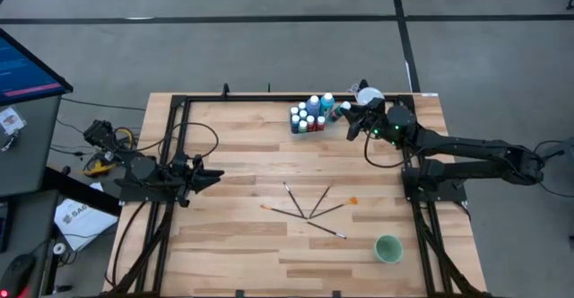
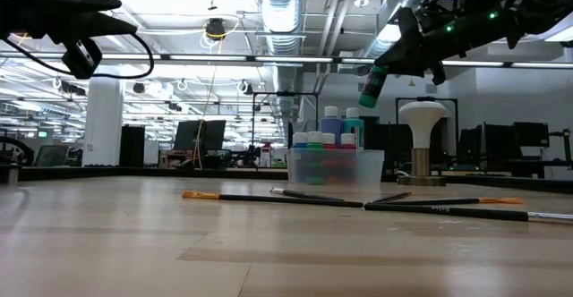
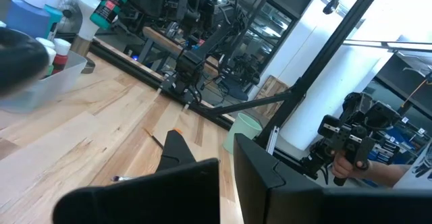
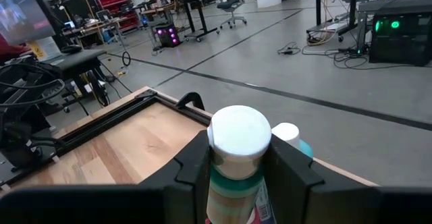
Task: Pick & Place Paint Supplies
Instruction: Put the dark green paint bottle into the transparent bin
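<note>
The teal paint bottle (image 4: 236,163) is clamped in my right claw (image 4: 237,166), white cap showing between my two dark fingers, and I hold it in the air above the far right part of the table (image 1: 269,154), just beside the clear bin (image 1: 308,123) that holds the other paint bottles (image 1: 309,114). In the low view the teal paint bottle (image 2: 372,84) hangs tilted, cap uppermost, above and to the right of that bin (image 2: 336,167), close to the white-topped stand (image 2: 423,140). The bin sits near the far edge of the table, right of its middle, and its white-capped bottles stand upright inside, blue, teal and red among them, two taller than the rest. The paintbrushes (image 1: 314,210) lie loose on the bare wood toward the near side of the table, fanned out with some of their ends meeting near one point. A round green cup (image 1: 387,249) stands near the table's near right corner, well apart from the bin. My left claw (image 1: 213,176) waits at the left edge of the table, shut on nothing, its tip pointing inward over the wood.
</note>
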`<act>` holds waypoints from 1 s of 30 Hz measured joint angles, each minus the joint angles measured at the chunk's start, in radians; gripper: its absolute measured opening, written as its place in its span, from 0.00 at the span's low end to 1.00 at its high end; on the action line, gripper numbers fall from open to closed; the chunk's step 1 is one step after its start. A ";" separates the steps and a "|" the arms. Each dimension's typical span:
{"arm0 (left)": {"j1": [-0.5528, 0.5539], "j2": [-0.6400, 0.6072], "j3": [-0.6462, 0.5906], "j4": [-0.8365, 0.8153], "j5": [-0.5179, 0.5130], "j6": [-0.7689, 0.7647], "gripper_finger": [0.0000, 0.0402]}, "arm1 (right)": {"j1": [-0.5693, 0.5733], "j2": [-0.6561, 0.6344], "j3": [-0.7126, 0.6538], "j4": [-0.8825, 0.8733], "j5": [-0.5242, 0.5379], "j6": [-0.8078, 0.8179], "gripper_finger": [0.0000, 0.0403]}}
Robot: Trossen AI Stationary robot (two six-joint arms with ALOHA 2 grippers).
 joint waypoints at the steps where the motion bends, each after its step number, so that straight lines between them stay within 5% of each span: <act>1: 0.000 0.000 0.000 0.000 0.000 0.000 0.00 | 0.000 0.000 0.000 0.000 0.000 0.000 0.26; 30: 0.000 0.000 0.000 0.000 0.000 0.000 0.00 | 0.000 0.000 0.000 -0.011 -0.056 -0.091 0.26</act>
